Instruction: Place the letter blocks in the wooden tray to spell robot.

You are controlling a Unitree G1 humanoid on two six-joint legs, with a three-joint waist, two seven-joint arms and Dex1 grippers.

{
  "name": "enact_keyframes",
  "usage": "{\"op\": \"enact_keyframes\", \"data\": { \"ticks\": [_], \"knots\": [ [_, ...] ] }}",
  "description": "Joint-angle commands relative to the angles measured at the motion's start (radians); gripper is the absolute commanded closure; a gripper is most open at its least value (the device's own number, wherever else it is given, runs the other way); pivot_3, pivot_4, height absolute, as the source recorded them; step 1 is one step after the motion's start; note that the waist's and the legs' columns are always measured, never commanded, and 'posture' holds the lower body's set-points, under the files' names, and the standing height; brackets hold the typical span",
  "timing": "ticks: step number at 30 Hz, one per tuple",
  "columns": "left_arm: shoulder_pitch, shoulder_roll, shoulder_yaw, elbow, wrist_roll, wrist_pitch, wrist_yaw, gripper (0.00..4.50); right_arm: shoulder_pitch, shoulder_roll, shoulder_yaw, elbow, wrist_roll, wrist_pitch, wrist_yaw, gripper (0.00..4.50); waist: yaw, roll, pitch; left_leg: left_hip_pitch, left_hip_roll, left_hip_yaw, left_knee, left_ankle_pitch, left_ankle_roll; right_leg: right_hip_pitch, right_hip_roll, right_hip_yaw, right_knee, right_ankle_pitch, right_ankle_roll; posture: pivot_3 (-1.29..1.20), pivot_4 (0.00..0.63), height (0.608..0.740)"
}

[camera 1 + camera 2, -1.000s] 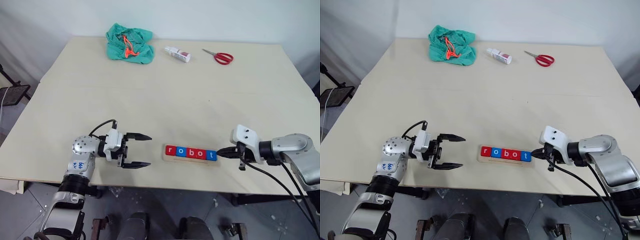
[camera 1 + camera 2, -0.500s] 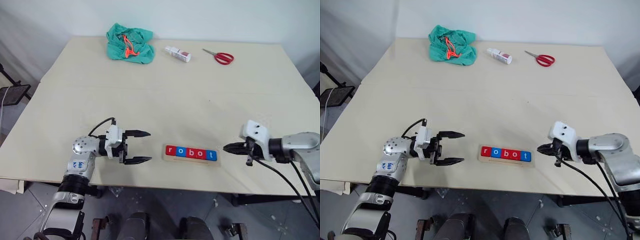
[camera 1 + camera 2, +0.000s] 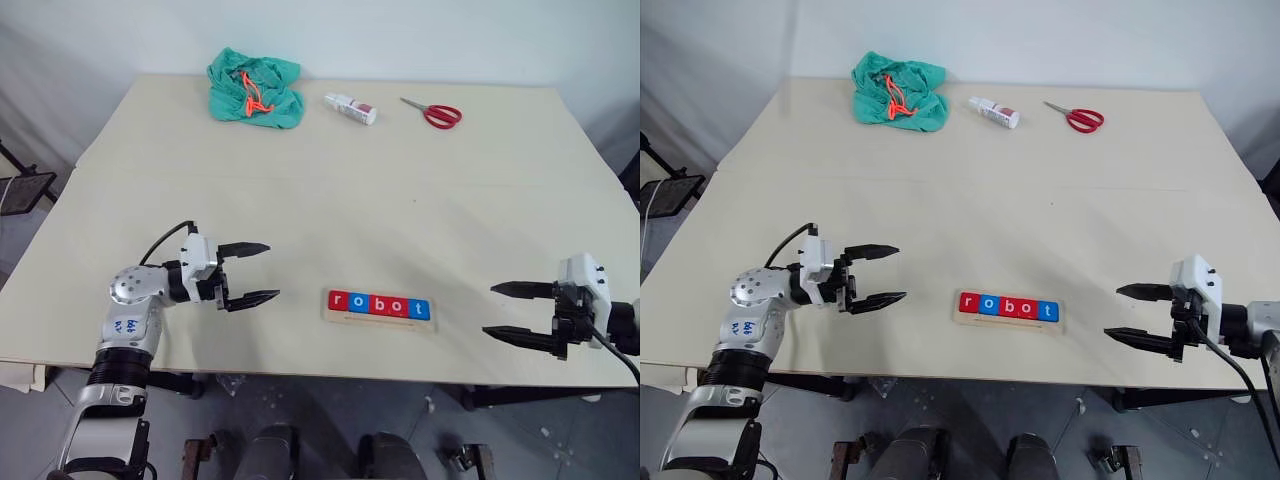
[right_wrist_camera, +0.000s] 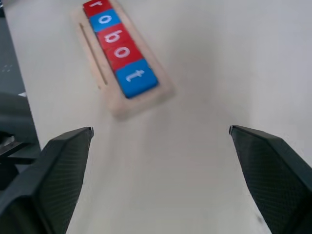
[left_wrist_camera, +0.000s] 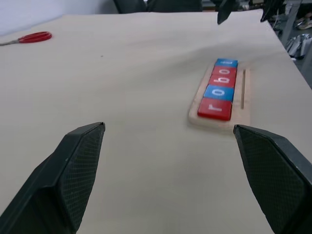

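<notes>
Letter blocks (image 3: 379, 305) sit in a row in the wooden tray (image 3: 379, 318), reading r-o-b-o-t: red, blue, red, red, blue. Tray lies flat near the front edge of the bench (image 3: 330, 200), roughly centred between the two arms. A narrow groove runs along the tray's near long side, bare of blocks.

Left tool (image 3: 248, 272) hovers over the bench off the tray's r end, fingers spread apart, gripping nothing, pointing toward the tray. It is clear of the tray, not touching it.

Right tool (image 3: 518, 311) is off the tray's t end, near the front right part of the bench, fingers spread wide, nothing between them. It is apart from the tray with bare bench between.

Left wrist view shows the tray lengthwise from the r end, with the red r block (image 5: 214, 108) closest. Right wrist view shows it from the t end, blue t block (image 4: 136, 78) closest.

Far side of the bench: green cloth (image 3: 254, 90) with an orange cord on it, small white bottle (image 3: 351, 107) lying on its side, red-handled scissors (image 3: 432, 111). All are well apart from the tray.
</notes>
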Motion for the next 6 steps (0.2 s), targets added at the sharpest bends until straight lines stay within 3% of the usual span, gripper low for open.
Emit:
{"op": "enact_keyframes", "data": {
  "ticks": [1, 6],
  "knots": [
    [0.009, 0.038, 0.05, 0.006, -0.016, -0.012, 0.0, 0.0, -0.043, -0.012, -0.024, 0.085, -0.01, -0.071, 0.018, 0.02, 0.0, 0.0, 0.0, 0.0, 0.0, 0.0, 0.0, 0.0, 0.0, 0.0, 0.0, 0.0, 0.0, 0.0, 0.0, 0.0, 0.15, 0.74],
    [0.033, 0.049, 0.068, -0.033, -0.046, 0.01, -0.028, 0.0, -0.082, -0.012, -0.004, 0.152, -0.025, -0.109, 0.033, 0.02, 0.001, 0.0, 0.0, 0.0, 0.0, 0.0, 0.0, 0.0, 0.0, 0.0, 0.0, 0.0, 0.0, 0.0, 0.0, 0.0, 0.15, 0.74]
  ]
}}
